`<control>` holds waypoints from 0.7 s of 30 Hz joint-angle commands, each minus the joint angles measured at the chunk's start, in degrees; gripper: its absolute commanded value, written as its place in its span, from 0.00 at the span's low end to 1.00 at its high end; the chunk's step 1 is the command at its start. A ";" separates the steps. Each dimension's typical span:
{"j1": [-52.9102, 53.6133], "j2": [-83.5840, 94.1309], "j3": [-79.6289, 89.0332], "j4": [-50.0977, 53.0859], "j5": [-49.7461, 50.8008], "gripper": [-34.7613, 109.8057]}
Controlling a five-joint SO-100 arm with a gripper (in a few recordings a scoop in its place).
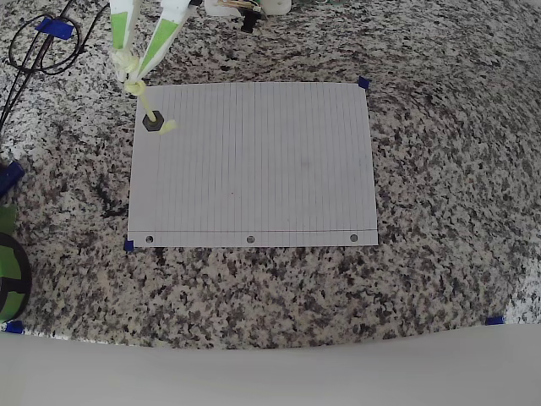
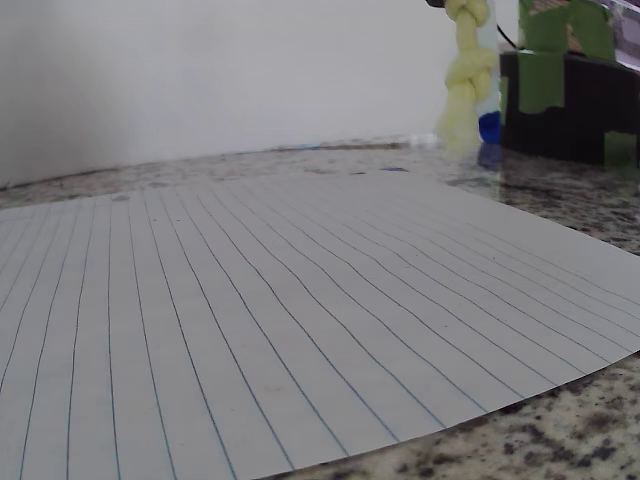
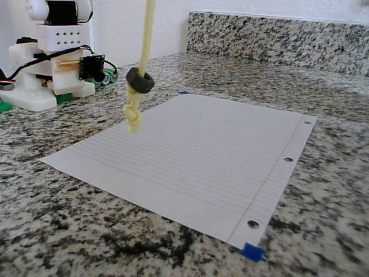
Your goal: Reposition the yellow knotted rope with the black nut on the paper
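One yellow knotted rope (image 3: 142, 63) hangs straight down in the air above the near-left part of the paper (image 3: 196, 156) in the fixed view, clear of the sheet, with one black nut (image 3: 140, 80) threaded round it and resting just above the bottom knot. From overhead the rope (image 1: 145, 108) runs from the jaws (image 1: 133, 74) at the top-left corner of the paper (image 1: 254, 169) down to the nut (image 1: 153, 122), which shows over that corner with a short yellow tail poking out beside it. The jaws are closed on the rope's upper knot, two white fingers with green tape pinching in to a point there. In the wrist view the knotted lower end of the rope (image 2: 467, 70) hangs at the top right, with the lined sheet (image 2: 250, 320) spreading out below. There is a single sheet, lying flat on the speckled granite tabletop (image 1: 439, 279); I count three punched holes along its lower edge from overhead, and bits of blue tape at some corners. The arm's white base (image 3: 49, 63) stands on the tabletop beyond the sheet.
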 commanded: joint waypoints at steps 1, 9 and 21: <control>2.81 -1.23 -1.05 -2.72 6.33 0.24; 10.28 -2.72 4.39 -6.68 16.79 0.24; -1.93 5.36 21.71 -13.71 18.63 0.24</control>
